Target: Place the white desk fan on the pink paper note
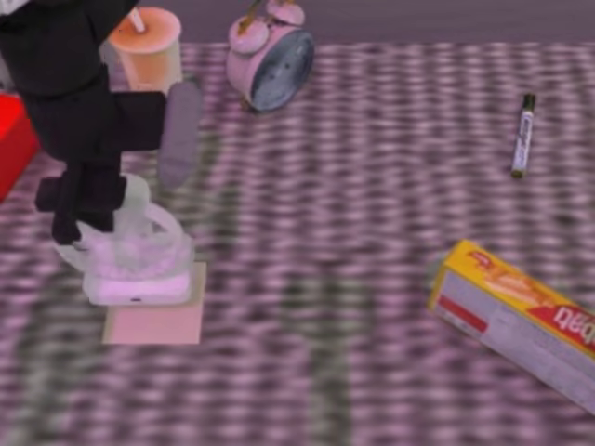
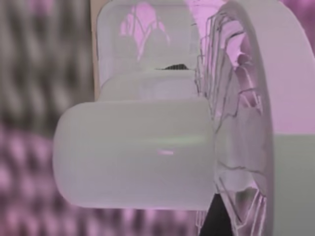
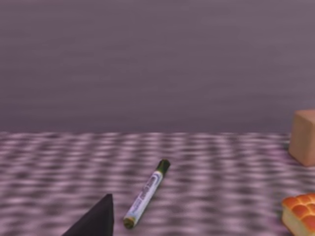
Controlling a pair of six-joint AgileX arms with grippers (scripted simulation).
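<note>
The left arm reaches down from the far left corner of the surface point(image 1: 372, 279), its dark links stacked over one another and the wrist pointing down. Its tool point(image 1: 79, 218) sits at the white desk fan point(image 1: 139, 251), dark fingers low on the fan's left side against the translucent grille. From above I cannot tell whether the fingers are clamped on the fan or have let it go; the left wrist view shows only the fan's cylindrical motor housing and grille very close, with a dark finger tip point(image 2: 214, 221) at the grille's edge.

The fan's rounded base rests on the far edge of the pink paper note point(image 1: 153, 321), overhanging that edge, so most of the sheet shows in front of it. The note lies flat at the left side of the surface.

Behind the fan stand an orange cup point(image 1: 149, 46) and a pink alarm clock point(image 1: 270, 60). A red block point(image 1: 14, 139) touches the left edge of the view. A marker pen point(image 1: 523, 135) lies far right, and a yellow box point(image 1: 521, 321) lies near right.

The right arm is out of the top view; its wrist view shows one dark finger tip point(image 3: 96, 221) near the marker, and I cannot tell whether that tool is spread or closed.
</note>
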